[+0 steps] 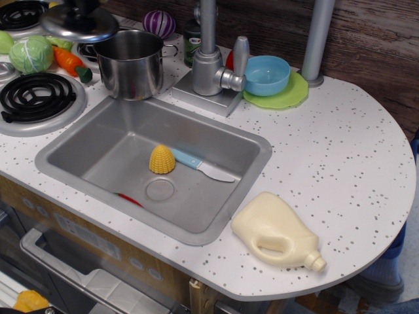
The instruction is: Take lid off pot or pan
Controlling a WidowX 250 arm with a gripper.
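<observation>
The shiny steel pot (131, 64) stands open on the counter behind the sink's far left corner, next to the faucet. The round steel lid (78, 25) hangs in the air up and to the left of the pot, over the stove area and clear of the rim. My gripper (86, 6) is dark and mostly cut off by the top edge. It sits on the lid's centre, shut on the knob, which it hides.
A sink (98, 154) holds a toy corn (162, 159), a blue-handled knife (203, 167) and a red item. Faucet (208, 59), blue bowl (266, 74) on a green plate, cream jug (276, 231), burner (36, 97), cabbage (30, 54), carrot (71, 63), purple onion (159, 23).
</observation>
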